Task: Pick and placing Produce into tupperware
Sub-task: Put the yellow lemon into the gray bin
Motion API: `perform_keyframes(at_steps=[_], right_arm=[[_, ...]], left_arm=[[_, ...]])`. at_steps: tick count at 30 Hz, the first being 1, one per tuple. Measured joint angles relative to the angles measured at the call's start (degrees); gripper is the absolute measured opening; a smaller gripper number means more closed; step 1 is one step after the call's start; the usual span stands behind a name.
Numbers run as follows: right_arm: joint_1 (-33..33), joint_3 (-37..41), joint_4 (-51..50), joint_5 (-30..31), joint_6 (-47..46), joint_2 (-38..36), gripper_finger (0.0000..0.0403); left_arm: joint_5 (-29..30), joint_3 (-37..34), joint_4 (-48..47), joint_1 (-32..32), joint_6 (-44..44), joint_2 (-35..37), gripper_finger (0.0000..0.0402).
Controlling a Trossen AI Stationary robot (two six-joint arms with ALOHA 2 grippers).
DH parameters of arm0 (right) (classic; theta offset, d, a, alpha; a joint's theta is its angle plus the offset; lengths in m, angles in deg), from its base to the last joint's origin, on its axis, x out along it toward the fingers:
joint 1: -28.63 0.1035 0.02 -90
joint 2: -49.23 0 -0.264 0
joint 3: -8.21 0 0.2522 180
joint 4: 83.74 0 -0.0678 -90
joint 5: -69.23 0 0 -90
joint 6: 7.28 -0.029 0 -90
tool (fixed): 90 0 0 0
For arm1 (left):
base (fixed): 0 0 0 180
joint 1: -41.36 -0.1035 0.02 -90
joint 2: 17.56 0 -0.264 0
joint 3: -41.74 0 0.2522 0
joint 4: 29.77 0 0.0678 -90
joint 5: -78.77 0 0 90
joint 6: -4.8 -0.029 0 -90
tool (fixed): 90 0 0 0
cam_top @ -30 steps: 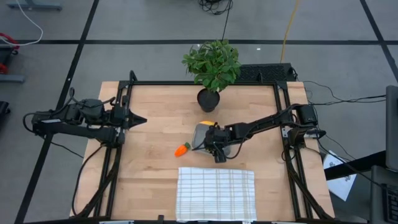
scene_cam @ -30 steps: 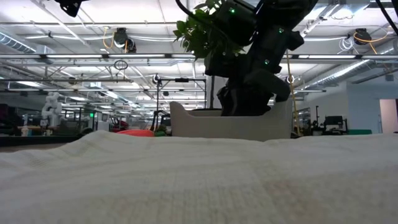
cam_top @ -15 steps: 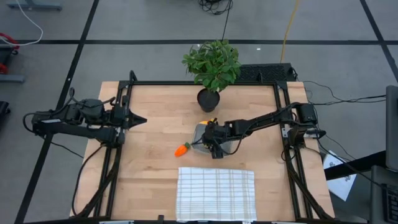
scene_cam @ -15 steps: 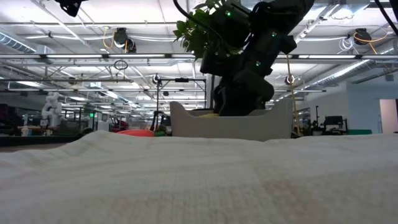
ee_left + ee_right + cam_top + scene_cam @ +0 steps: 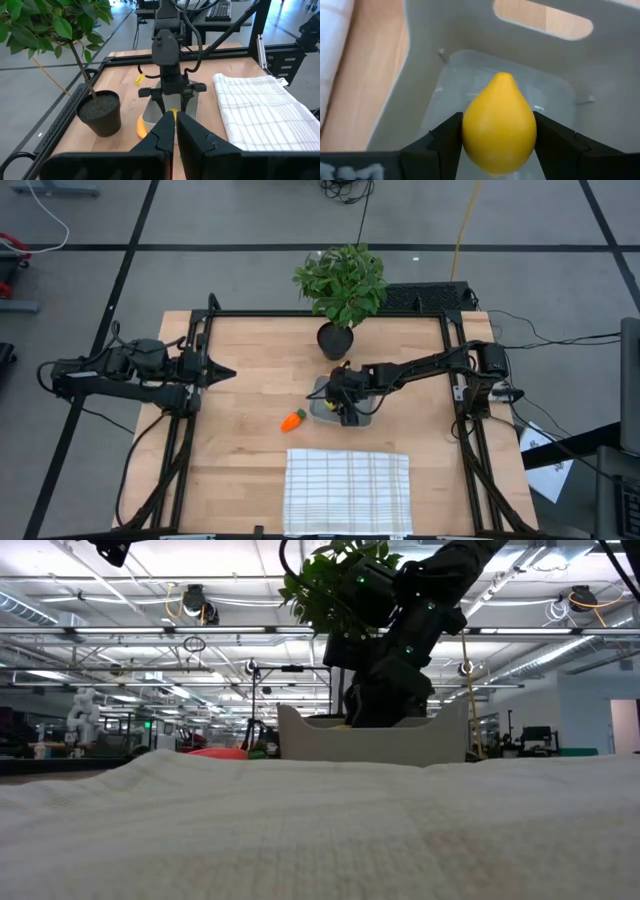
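At centre of the high view, the right gripper [image 5: 344, 406] was poised over the tupperware [image 5: 322, 402], the carrot [image 5: 292, 420] just left of it on the desk [image 5: 250, 380]. Centred in the right wrist view, the lemon [image 5: 499, 123] was clamped between spread fingers [image 5: 445, 142]; release too high risked a bounce-out. Near the high view's left edge, the left gripper [image 5: 222, 372] was parked, fingers closed, empty.

You see table [image 5: 250, 380]: pale wood planks, matt, smooth. Lemon [image 5: 499, 124]: yellow plastic, smooth, soft sheen. Tupperware [image 5: 470, 65]: grey translucent plastic, smooth, slightly glossy. Cloth [image 5: 348, 492]: white woven fabric, grey checks, matt. Right gripper [image 5: 497, 145]: fingers [image 5: 445, 145] matt black plastic. Plant pot [image 5: 100, 112]: dull black plastic. Carrot [image 5: 292, 420]: orange, smooth.
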Motion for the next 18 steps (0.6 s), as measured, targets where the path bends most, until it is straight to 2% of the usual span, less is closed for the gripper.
perform_keyframes(at_steps=[18], right_arm=[[-0.36,-0.01,-3.59,-4.33,0.64,0.15,0.0201]], left_arm=[[0.02,0.00,-0.13,0.02,-0.04,-0.02,0.0024]])
